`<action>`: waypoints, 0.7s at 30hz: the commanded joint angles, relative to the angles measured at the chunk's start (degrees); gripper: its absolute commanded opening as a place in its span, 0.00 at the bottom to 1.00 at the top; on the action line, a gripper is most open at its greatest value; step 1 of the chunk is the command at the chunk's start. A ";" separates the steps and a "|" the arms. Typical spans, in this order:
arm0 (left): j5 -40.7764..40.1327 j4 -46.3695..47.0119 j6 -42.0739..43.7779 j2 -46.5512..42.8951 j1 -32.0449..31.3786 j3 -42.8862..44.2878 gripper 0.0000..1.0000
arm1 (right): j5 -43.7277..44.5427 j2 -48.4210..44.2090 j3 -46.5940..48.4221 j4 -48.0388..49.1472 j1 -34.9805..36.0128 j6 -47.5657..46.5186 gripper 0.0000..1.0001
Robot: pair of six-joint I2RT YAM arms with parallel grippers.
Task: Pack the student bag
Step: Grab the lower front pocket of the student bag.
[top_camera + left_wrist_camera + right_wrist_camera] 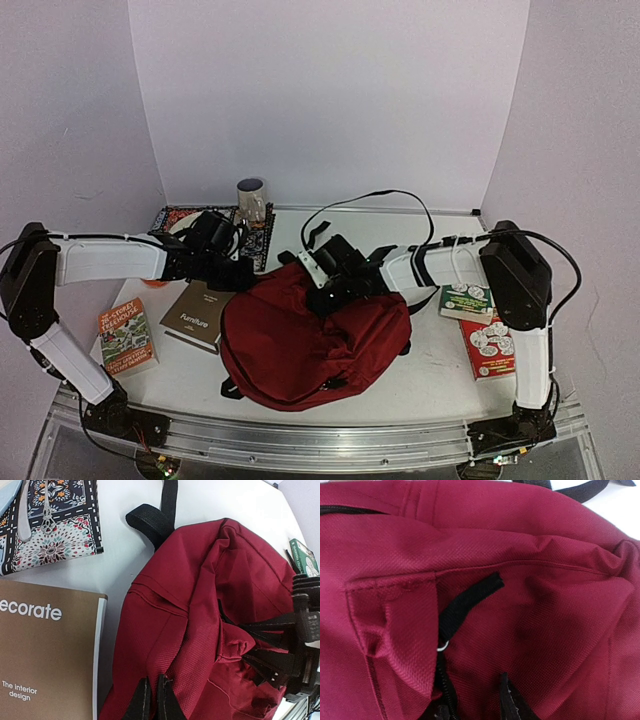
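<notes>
Left wrist view is showing the left hand (153,697) pinching a fold of the student bag (200,605); the right hand (475,709) is sitting at the bag's zip (443,682), and I cannot tell its state.

The student bag (310,340) is lying mid-frame on the worktop (430,365). A large book (198,316) is lying just left of it, and a smaller book (127,338) is sitting at far left. Behind, at upper left, a placemat (172,218) is lying with a cup (251,198) standing by it. At right, a third book (467,301) is lying behind a fourth book (490,348).
</notes>
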 commanded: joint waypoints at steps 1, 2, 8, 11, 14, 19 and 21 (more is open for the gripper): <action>-1.91 4.26 0.10 -3.31 0.20 -2.31 0.00 | -6.14 -6.38 -1.76 2.05 -0.79 -0.49 0.32; -3.37 4.26 0.33 -3.40 0.20 -2.76 0.00 | -7.09 -7.16 -1.74 2.26 -0.94 -0.72 0.34; -8.61 3.46 2.24 -4.20 0.19 -3.06 0.22 | -10.33 -10.13 -1.14 2.90 -2.49 -0.04 0.38; -9.88 1.85 3.26 -5.02 0.14 -1.75 0.39 | -9.75 -8.97 0.45 2.92 -3.17 0.71 0.37; -10.61 -0.82 3.94 -5.62 0.08 0.40 0.51 | -9.60 -6.98 2.25 2.92 -3.34 1.13 0.36; -7.77 -3.11 2.85 -6.05 -0.47 3.37 0.54 | -9.65 -3.57 3.41 2.93 -3.28 1.54 0.31; -5.70 -3.35 1.70 -5.27 -1.27 4.50 0.53 | -10.69 -2.38 3.43 3.14 -3.29 1.82 0.30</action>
